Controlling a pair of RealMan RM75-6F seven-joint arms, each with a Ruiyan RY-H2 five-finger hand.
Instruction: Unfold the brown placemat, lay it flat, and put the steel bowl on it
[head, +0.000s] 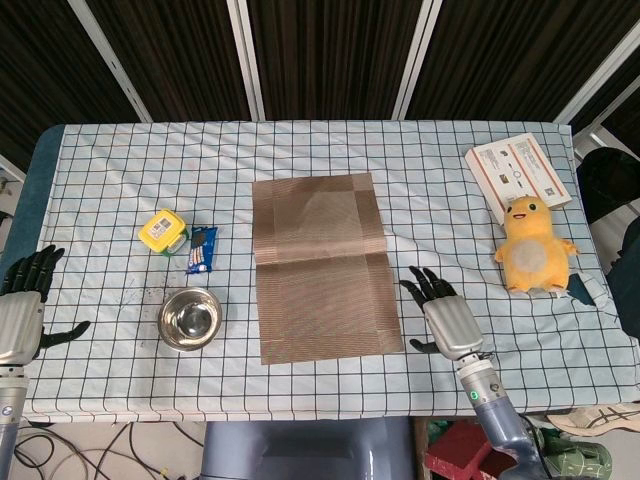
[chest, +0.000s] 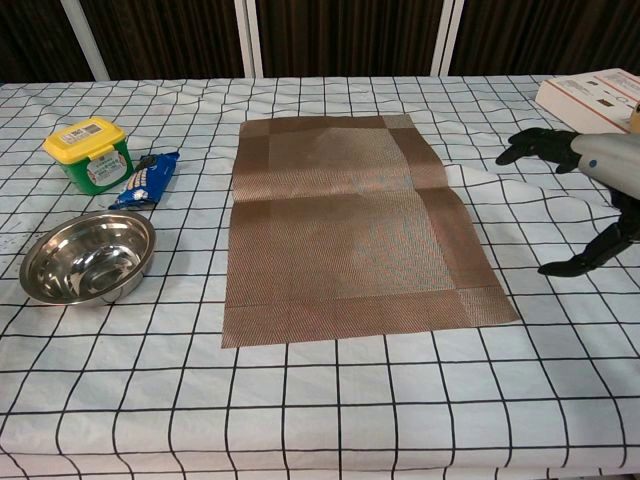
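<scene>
Right hand spread, empty, hovering just right of placemat; left hand spread, empty, far left of bowl.

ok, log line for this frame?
mat: unfolded, flat | bowl: on cloth, left of mat | right hand: open, beside mat | left hand: open, table edge

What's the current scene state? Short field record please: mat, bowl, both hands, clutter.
placemat: brown placemat unfolded, lying on the checked tablecloth, faint crease across it
bowl: steel bowl on the cloth left of the placemat, not on it, empty
left hand: left hand at the table's left edge, fingers apart, holding nothing
right hand: right hand just right of the placemat, fingers spread, holding nothing
clutter: yellow-lidded tub, blue packet, yellow plush toy, white box
</scene>
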